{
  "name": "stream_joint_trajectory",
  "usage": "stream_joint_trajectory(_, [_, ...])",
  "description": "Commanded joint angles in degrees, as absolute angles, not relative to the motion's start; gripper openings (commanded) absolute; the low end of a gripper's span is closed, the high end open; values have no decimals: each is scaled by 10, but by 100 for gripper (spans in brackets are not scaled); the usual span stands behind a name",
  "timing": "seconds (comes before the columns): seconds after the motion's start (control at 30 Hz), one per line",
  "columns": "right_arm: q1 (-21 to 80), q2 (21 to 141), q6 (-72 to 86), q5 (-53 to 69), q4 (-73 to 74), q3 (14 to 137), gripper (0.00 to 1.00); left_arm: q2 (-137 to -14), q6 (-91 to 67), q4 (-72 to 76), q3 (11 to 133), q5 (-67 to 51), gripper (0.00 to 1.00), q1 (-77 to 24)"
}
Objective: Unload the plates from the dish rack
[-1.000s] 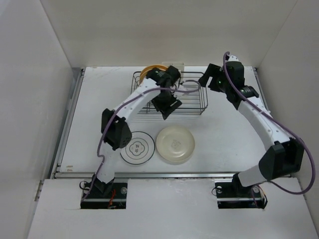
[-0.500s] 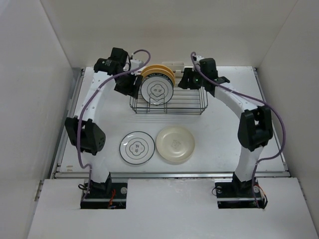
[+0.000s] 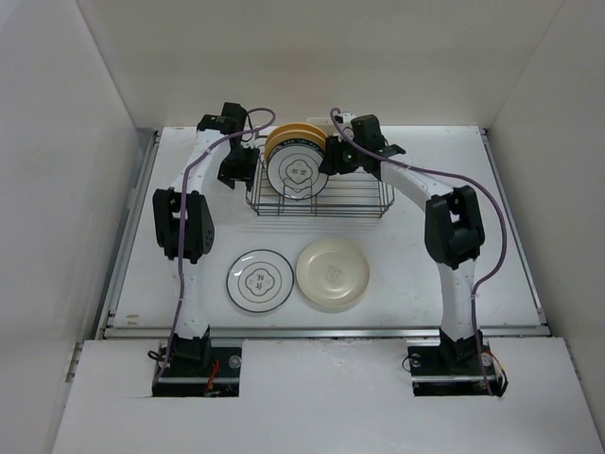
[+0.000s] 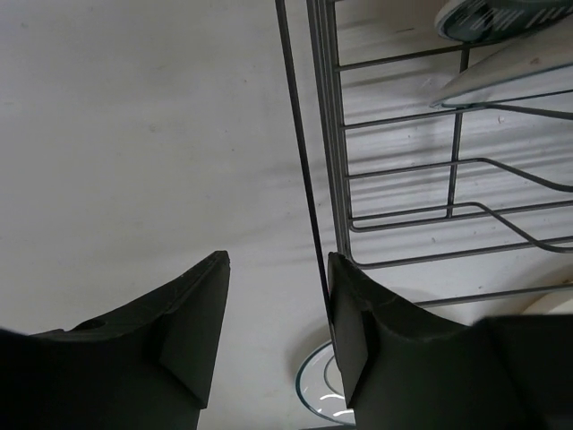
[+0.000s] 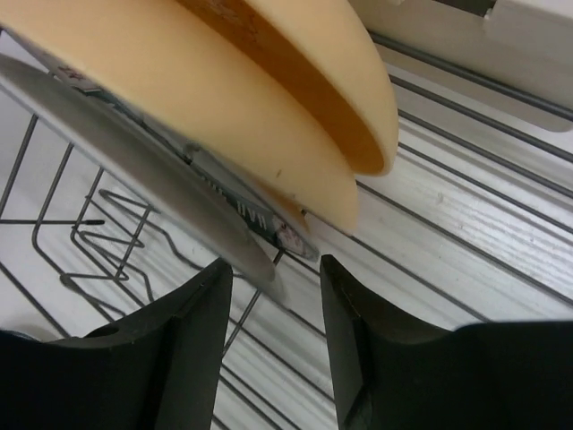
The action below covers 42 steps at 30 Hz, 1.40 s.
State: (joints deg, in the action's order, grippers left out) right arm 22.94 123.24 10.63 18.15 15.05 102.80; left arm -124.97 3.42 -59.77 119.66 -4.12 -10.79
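Standing in the dish rack (image 3: 364, 200) at twelve o'clock: two teal-rimmed plates (image 3: 297, 170), two yellow plates (image 3: 291, 130). Left tool (image 4: 277, 264) and right tool (image 5: 276, 269) both sit open, holding nothing.

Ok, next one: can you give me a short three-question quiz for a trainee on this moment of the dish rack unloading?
1. How many plates stand upright in the dish rack?
2. True or false: the cream plate and the ring-and-emblem plate both lie flat on the table.
3. Which plate's rim is right at the open fingertips of the right end effector?
A. the cream plate
B. the teal-rimmed plate
C. the ring-and-emblem plate

Key: 1. Four. 2. True. 3. B.
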Motion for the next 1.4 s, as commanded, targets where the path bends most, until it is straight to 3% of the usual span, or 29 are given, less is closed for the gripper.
stream_joint_trajectory(0.0, [231, 1246, 95, 195, 141, 1078, 50, -1249, 24, -602, 1235, -27, 44, -106])
stream_joint_trajectory(0.07, [231, 1261, 89, 200, 141, 1089, 47, -1258, 18, -607, 1235, -33, 42, -106])
stream_joint_trajectory(0.1, [231, 1261, 89, 206, 141, 1094, 40, -1266, 18, -607, 1235, -43, 41, -106])
stream_joint_trajectory(0.27, [231, 1258, 66, 256, 152, 1102, 13, -1285, 13, -634, 1235, -77, 15, -106])
stream_joint_trajectory(0.3, [231, 1249, 55, 256, 152, 1093, 10, -1285, 13, -634, 1235, -77, 3, -106])
stream_joint_trajectory(0.33, [231, 1239, 50, 256, 143, 1083, 2, -1290, 8, -634, 1235, -85, 0, -106])
stream_joint_trajectory(0.37, [231, 1231, 44, 244, 138, 1066, 0, -1290, 3, -639, 1235, -92, 0, -106])
stream_joint_trajectory(0.63, [236, 1179, 9, 157, 167, 1057, 7, -1290, -13, -639, 1230, -98, 0, -106])
stream_joint_trajectory(0.73, [236, 1160, 9, 140, 168, 1044, 0, -1285, -18, -639, 1230, -91, 0, -106])
stream_joint_trajectory(1.0, [236, 1079, 27, 154, 140, 1027, 0, -1274, -39, -633, 1208, -92, 0, -106])
stream_joint_trajectory(1.13, [236, 1029, 42, 198, 147, 1019, 0, -1257, -69, -617, 1183, -129, 0, -95])
stream_joint_trajectory(1.37, [264, 1005, 22, 395, 227, 927, 0, -1252, -83, -610, 1172, -151, 0, -83])
